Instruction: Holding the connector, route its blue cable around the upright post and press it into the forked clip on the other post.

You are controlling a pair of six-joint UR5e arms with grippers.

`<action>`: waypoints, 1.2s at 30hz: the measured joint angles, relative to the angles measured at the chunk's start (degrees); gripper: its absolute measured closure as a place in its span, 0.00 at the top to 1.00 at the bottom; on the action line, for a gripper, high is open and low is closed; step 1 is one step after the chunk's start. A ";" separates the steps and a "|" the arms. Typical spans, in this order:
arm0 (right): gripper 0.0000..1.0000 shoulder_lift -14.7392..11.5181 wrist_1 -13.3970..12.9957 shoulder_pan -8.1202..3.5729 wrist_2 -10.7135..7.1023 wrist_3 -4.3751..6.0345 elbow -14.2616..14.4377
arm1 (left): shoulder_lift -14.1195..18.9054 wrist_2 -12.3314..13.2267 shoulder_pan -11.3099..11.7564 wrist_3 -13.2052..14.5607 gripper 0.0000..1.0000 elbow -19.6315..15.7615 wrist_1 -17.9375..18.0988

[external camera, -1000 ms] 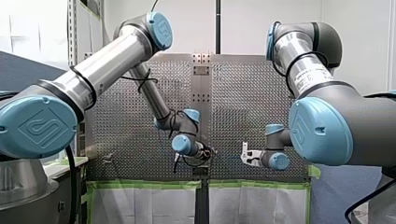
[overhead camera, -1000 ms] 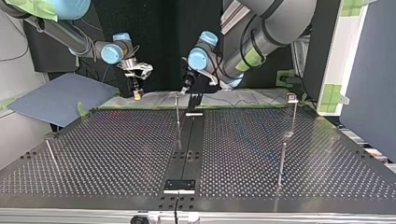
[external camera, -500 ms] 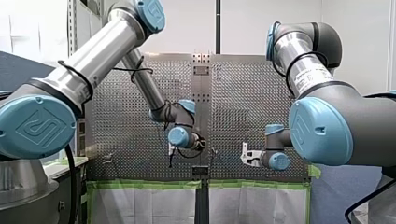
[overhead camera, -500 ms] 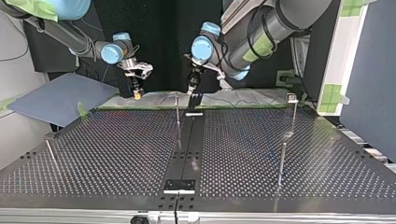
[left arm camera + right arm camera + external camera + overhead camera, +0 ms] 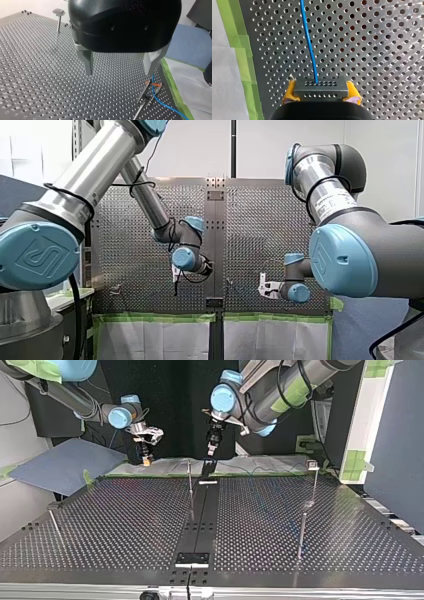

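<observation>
Perforated metal table (image 5: 125, 525), green tape (image 5: 244, 62) along the edge by the arms, white wall (image 5: 260, 145) behind in the front view. Connector (image 5: 321, 86) is clamped between the yellow pads (image 5: 288, 93) of my right gripper (image 5: 145, 459), over that taped edge. Its long axis runs crosswise to the fingers, cable face pointing away toward the table. Blue cable (image 5: 308, 42) leaves it straight ahead over the holes. My left gripper (image 5: 119, 71) hangs pointing down above the table, metal fingers apart, nothing between them; forearm slopes steeply from a raised elbow.
</observation>
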 joint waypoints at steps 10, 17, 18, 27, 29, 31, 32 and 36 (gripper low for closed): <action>0.00 0.03 0.21 0.06 0.04 -0.01 0.00 | 4.42 0.66 -0.72 -0.70 1.00 -4.44 0.14; 0.00 0.04 0.35 0.07 0.02 -0.02 0.00 | 7.90 0.44 -1.11 -2.02 1.00 -7.91 0.15; 0.00 0.05 0.35 0.07 0.03 -0.01 0.00 | 8.36 0.43 -1.14 -2.14 1.00 -8.38 0.15; 0.00 0.07 0.54 0.14 0.08 0.04 0.00 | 12.99 0.41 -1.62 -2.40 1.00 -12.99 0.16; 0.00 0.06 0.59 0.15 0.10 0.04 0.00 | 14.03 0.33 -1.74 -2.53 1.00 -14.04 0.14; 0.00 0.06 0.61 0.14 0.12 0.04 0.00 | 14.92 0.04 -1.83 -2.72 1.00 -14.92 0.13; 0.00 0.06 0.61 0.15 0.12 0.04 0.00 | 15.52 -0.28 -1.90 -2.89 1.00 -15.54 0.13; 0.00 0.05 0.63 0.15 0.13 0.04 0.00 | 17.48 -1.52 -2.08 -3.88 1.00 -17.50 0.12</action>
